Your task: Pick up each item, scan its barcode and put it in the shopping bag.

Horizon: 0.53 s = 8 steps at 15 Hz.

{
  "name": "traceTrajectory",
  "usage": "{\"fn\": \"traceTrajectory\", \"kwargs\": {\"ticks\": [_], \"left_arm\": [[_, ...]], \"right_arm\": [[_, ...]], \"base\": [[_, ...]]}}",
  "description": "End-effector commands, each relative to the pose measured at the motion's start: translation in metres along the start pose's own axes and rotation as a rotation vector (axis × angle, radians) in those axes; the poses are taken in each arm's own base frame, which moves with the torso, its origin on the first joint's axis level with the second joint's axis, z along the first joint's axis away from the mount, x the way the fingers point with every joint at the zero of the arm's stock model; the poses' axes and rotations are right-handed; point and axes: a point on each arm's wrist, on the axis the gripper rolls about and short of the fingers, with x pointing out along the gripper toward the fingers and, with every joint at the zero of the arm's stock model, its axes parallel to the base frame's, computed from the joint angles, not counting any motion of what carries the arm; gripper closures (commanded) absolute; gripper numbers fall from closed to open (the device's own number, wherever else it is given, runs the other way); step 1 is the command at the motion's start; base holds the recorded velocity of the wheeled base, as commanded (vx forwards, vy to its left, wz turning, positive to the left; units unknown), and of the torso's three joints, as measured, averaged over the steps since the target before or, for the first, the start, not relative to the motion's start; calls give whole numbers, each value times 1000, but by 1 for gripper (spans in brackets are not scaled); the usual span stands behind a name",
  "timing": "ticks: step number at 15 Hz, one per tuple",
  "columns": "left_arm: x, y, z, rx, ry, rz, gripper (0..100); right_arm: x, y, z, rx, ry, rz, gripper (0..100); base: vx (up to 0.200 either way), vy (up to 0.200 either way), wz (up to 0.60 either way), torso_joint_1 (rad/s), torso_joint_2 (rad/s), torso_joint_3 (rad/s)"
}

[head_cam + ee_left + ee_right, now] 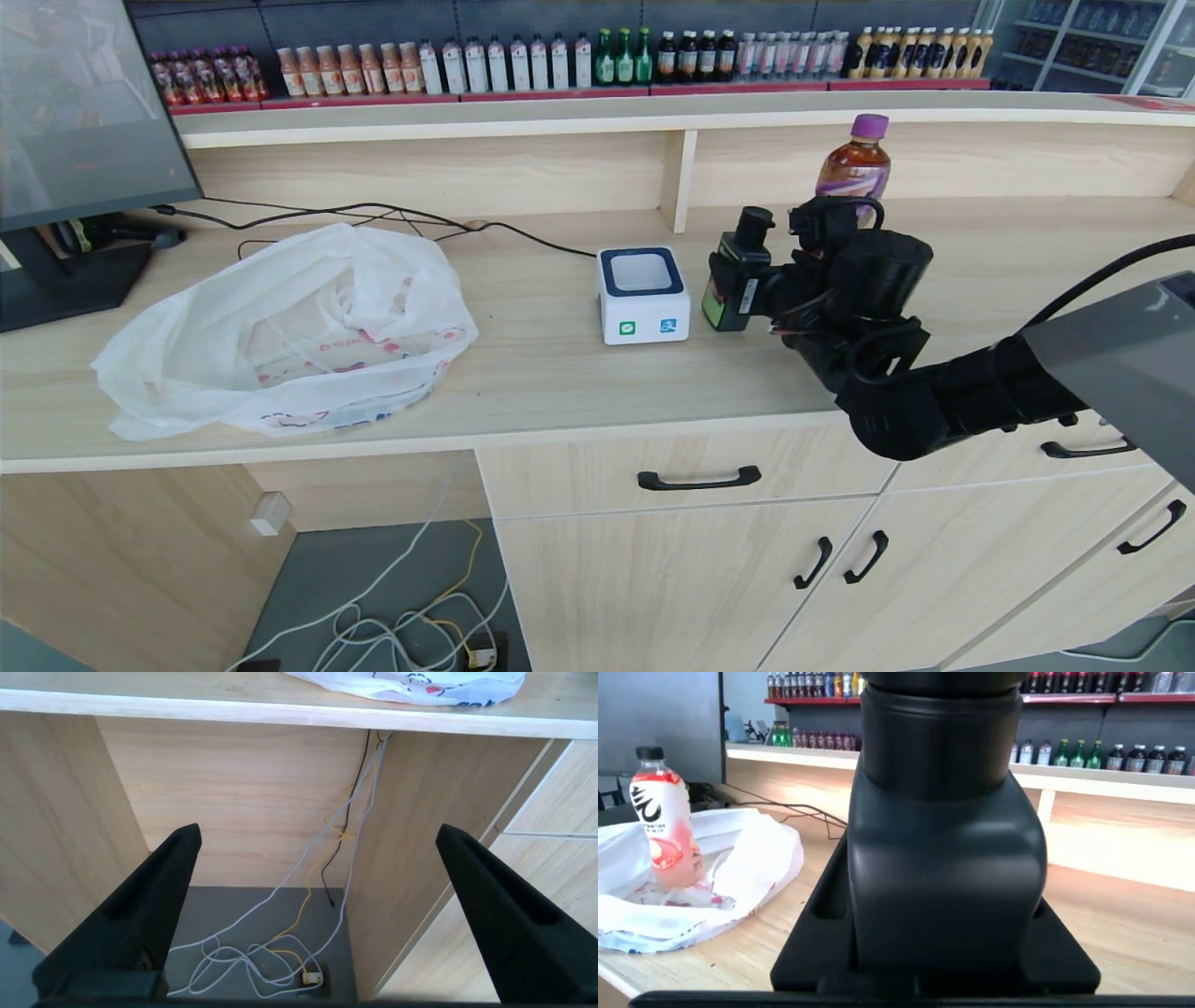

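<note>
My right gripper (761, 297) is shut on a black bottle (730, 280) with a black cap and a green label, held just above the counter to the right of the white scanner box (642, 294). Up close, the black bottle (943, 840) stands upright. The white shopping bag (280, 336) lies open on the counter's left part. Inside the shopping bag (738, 873) stands a pink bottle (659, 812). A brown bottle with a purple cap (854, 163) stands on the counter behind my right wrist. My left gripper (318, 845) hangs open below the counter edge, facing the gap under the bag.
A monitor (79, 103) on a black stand occupies the counter's far left, with cables (373, 213) running behind the bag to the scanner. A raised wooden ledge (653, 117) borders the back. Drawers and cupboard doors (700, 481) sit below. Loose cables (280, 943) lie on the floor.
</note>
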Motion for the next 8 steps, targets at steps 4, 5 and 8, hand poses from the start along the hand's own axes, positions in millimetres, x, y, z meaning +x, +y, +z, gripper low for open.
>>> {"fn": "traceTrajectory", "kwargs": {"ticks": [4, 5, 8], "left_arm": [[0, 0, 0, 3, 0, 0, 0], [0, 0, 0, 3, 0, -1, 0], [0, 0, 0, 0, 0, -1, 0]], "right_arm": [[0, 1, -1, 7, 3, 2, 100], [-2, 0, -1, 12, 8, -1, 100], [-2, 1, -2, 19, 10, 0, 100]], "base": [[0, 0, 0, 0, 0, 0], [0, 0, 0, 0, 0, 0], [0, 0, 0, 0, 0, 0]]}}
